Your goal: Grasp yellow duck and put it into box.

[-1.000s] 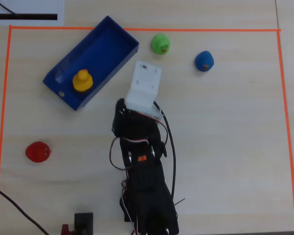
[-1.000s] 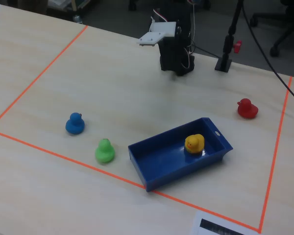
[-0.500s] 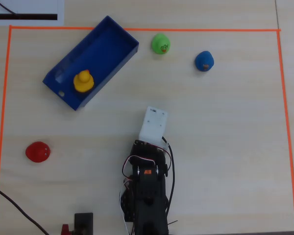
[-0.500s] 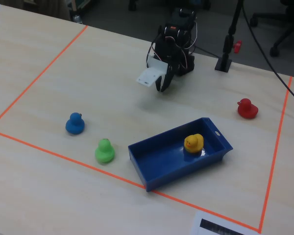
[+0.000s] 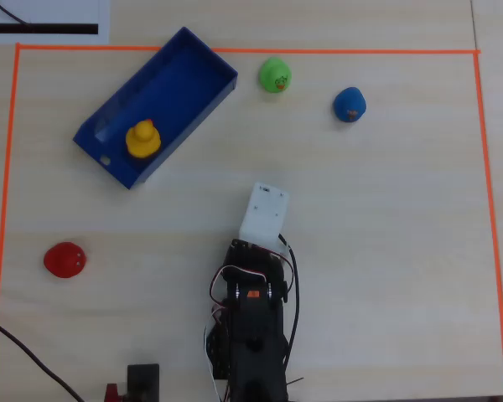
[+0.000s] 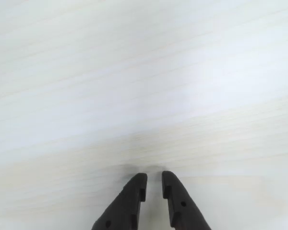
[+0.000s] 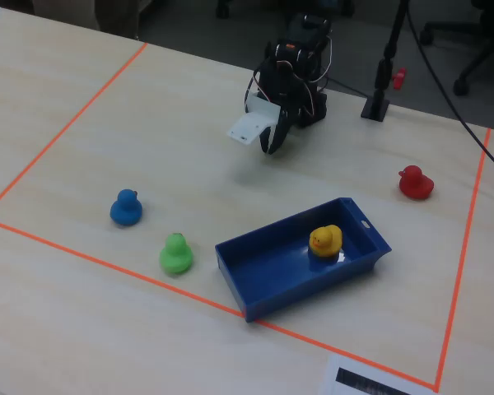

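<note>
The yellow duck (image 5: 142, 138) sits upright inside the blue box (image 5: 181, 85), toward its lower-left end in the overhead view; the fixed view shows the same duck (image 7: 326, 240) within the box (image 7: 267, 265). The arm is folded back near its base, well away from the box. In the fixed view my gripper (image 7: 270, 146) points down at the table under its white camera mount (image 7: 249, 128). The wrist view shows my gripper (image 6: 153, 176) over bare wood, its dark fingers only a narrow slit apart with nothing between them.
A green duck (image 5: 275, 74) and a blue duck (image 5: 350, 104) stand right of the box, and a red duck (image 5: 64, 260) lies at the lower left. Orange tape (image 5: 484, 167) frames the work area. A black stand (image 7: 379, 100) rises beside the arm base.
The arm has drawn back from beside the box toward its base and tipped the gripper down at the table. The duck has stayed in the box.
</note>
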